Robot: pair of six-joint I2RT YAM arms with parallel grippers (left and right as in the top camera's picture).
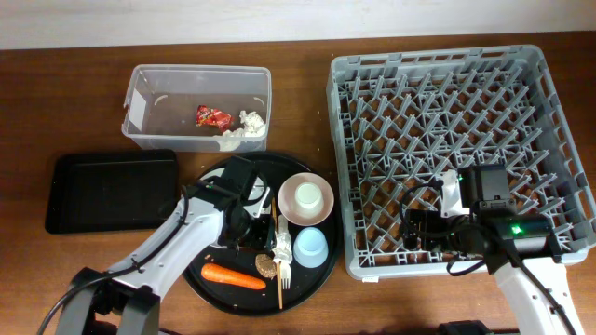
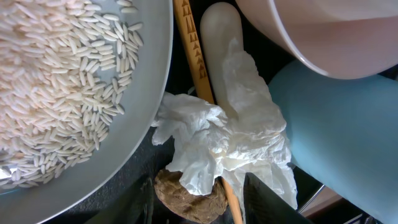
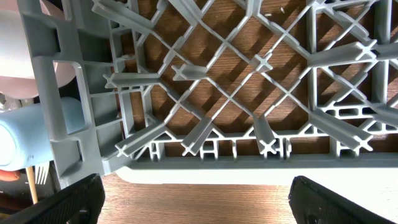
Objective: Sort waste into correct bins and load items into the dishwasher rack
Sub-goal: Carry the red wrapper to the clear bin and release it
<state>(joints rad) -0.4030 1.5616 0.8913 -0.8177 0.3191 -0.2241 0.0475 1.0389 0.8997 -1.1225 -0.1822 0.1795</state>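
Note:
My left gripper is open low over the round black tray, its fingers either side of a crumpled white tissue and a small brown lump. The white plate with beige food scraps lies to the left. The pale blue cup and pinkish-white bowl are on the right. The white fork and carrot lie on the tray. My right gripper is open and empty over the front left corner of the dishwasher rack.
The clear tub at the back holds a red wrapper and a tissue. The shallow black tray lies at the left. A wooden stick lies on the round black tray.

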